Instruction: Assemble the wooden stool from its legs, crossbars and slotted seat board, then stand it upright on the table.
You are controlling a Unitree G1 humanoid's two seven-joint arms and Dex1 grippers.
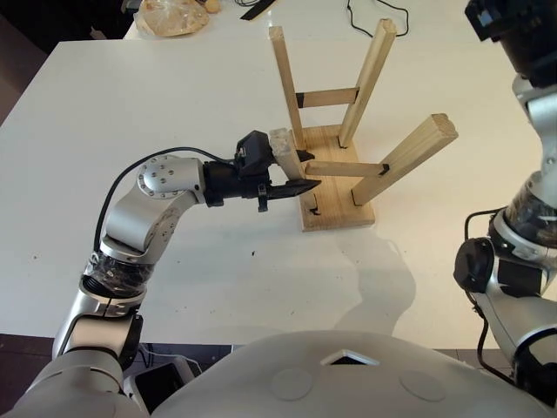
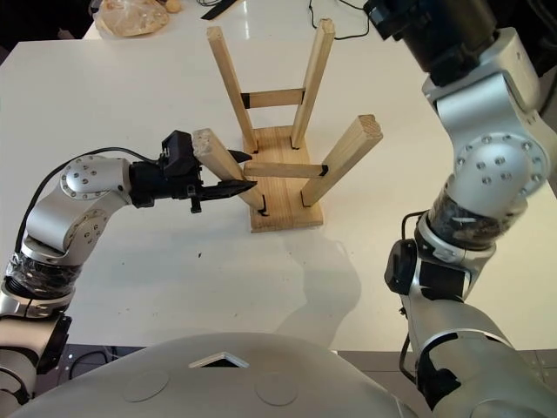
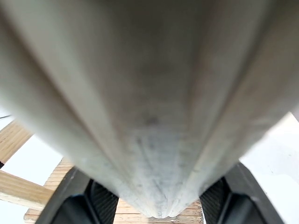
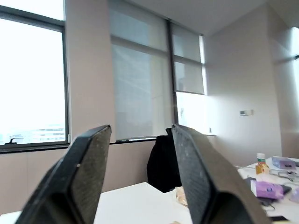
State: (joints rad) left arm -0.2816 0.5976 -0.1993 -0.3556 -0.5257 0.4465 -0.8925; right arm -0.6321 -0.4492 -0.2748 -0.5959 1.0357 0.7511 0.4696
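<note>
Leg (image 2: 213, 152) clamped in left gripper (image 1: 294, 181), long axis tilted 11-to-5 o'clock, lower end at near-left slot of seat board (image 1: 339, 213), laid flat mid-table. Right gripper (image 4: 140, 128) held agape, raised well apart; left arm judged nearer.

Daylight pours through big windows (image 4: 32, 79); my white table (image 1: 130, 131) is bright, with soft, faint shadows.

The leg (image 2: 211, 150) and seat board (image 2: 287, 216) are pale, matt, unfinished wood; the table (image 2: 130, 96) is smooth white.
</note>
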